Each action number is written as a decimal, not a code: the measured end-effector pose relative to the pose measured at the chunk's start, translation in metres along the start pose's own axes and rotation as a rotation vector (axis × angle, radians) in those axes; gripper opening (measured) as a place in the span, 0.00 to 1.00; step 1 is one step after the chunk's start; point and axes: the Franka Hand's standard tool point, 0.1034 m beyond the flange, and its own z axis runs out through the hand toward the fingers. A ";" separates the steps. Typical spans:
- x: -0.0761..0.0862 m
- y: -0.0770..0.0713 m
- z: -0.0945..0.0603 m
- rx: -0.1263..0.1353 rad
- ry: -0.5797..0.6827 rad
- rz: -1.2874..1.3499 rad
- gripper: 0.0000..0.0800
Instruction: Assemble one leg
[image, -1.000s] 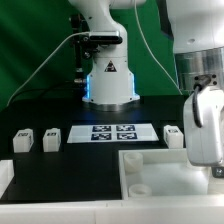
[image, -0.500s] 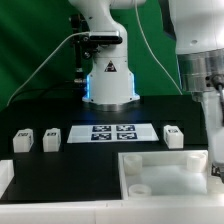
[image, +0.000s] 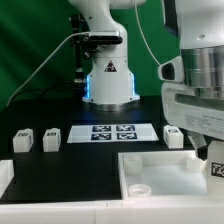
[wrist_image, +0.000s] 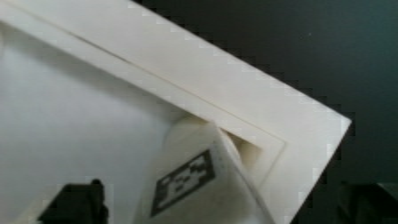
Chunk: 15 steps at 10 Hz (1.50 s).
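Observation:
In the wrist view a leg (wrist_image: 192, 178), a small white block with a black-and-white tag, leans in the inner corner of the large white walled tray piece (wrist_image: 196, 75). My gripper (wrist_image: 228, 205) is open. Its dark fingertips (wrist_image: 73, 202) stand wide apart on either side of the leg without touching it. In the exterior view the arm's hand (image: 200, 100) hangs over the tray piece's (image: 165, 178) right end, one dark fingertip showing. Three more legs (image: 22, 141), (image: 51, 138), (image: 173, 136) stand on the black table.
The marker board (image: 112, 132) lies flat between the loose legs. The arm's base (image: 108, 75) stands behind it. A white raised edge (image: 5, 178) shows at the exterior view's lower left. A round boss (image: 140, 187) sits inside the tray piece.
The arm's hand has turned in place over the tray piece's right end and now fills much more of the exterior view's right side. The loose legs and the tray piece have not moved.

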 end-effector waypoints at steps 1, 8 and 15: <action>0.003 0.000 -0.001 -0.020 0.020 -0.218 0.81; 0.006 -0.001 -0.002 -0.032 0.044 -0.184 0.37; 0.007 0.001 -0.002 -0.001 0.032 0.901 0.37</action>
